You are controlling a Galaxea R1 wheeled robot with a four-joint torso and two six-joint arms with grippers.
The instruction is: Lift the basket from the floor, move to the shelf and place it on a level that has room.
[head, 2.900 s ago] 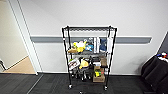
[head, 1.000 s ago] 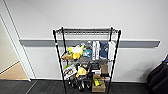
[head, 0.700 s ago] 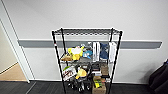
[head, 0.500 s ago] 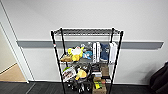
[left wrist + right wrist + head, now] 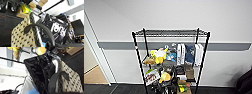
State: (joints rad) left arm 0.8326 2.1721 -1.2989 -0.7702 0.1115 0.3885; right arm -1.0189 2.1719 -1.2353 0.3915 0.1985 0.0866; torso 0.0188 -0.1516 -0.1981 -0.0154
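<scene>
Head view: you face the shelf (image 5: 170,62), a black wire rack standing against a pale wall with a grey rail. Its top level (image 5: 171,32) is a bare wire grid, while the lower tiers are crowded with soft toys, white boxes, a blue item and cardboard boxes. A strip of dark floor (image 5: 121,88) runs along the base of the wall, and a tan wooden floor shows through a doorway at far left.

Left wrist view: the basket (image 5: 23,35) appears close up, its cream open weave and dark braided rim tilted, with your left gripper's dark curved finger hooked over it. A black printed bag sits inside or right against it; you cannot tell which. The shelf's lower tier, with a yellow-green item and a cardboard box, lies just beyond.

Right wrist view: the basket's other side (image 5: 71,80) shows with your right gripper's dark curved finger hooked over its rim, the black bag open beside it, and yellow toys on the shelf near above.

Jaws: you cannot tell for either arm whether they are apart or clamped.

Progress, as a judgement: the basket seems carried off the floor near both wrists, and the approach to the shelf looks nearly complete. Raising the basket and setting it on the bare top level is left.
</scene>
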